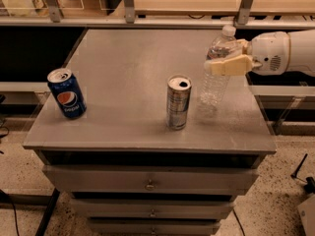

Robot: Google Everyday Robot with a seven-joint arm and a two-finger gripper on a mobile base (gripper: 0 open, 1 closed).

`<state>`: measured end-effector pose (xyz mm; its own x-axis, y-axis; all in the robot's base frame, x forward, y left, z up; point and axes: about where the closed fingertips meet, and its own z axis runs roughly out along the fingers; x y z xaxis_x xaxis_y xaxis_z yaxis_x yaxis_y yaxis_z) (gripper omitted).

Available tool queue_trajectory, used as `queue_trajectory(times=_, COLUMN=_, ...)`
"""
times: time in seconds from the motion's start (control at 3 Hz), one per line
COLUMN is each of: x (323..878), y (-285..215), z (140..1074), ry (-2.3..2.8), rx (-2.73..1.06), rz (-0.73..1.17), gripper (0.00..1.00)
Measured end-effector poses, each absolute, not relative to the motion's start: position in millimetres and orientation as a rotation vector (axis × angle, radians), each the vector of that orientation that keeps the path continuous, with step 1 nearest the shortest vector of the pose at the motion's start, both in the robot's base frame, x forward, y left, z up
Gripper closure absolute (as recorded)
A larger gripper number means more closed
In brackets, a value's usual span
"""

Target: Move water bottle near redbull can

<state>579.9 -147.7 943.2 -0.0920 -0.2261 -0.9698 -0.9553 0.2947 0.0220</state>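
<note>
- Cream-coloured tool [220,57], at the far right of the grey table [123,58], gripped the water bottle [214,87] around its upper body.
- Water bottle leaned slightly, just right of the upright redbull can [178,102].
- Blue Pepsi can [67,93] stood at the near left.

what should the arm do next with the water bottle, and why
Probably set the water bottle down upright and let go. The end effector, over the table's right side, is shut on the bottle's upper body. The bottle leans, with its base already just right of the redbull can and apart from it. I cannot tell whether the base touches the table.
</note>
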Motion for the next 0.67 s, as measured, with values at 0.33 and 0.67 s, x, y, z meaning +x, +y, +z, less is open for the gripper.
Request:
queue_trajectory(times=0.33, x=565.8, y=-151.9, z=943.4, ry=1.531, rx=-1.123, rz=0.914, gripper=0.71)
queue_trajectory(times=0.67, x=556.1, y=-153.6, z=944.3, ry=1.513, rx=-1.123, rz=0.917, gripper=0.49)
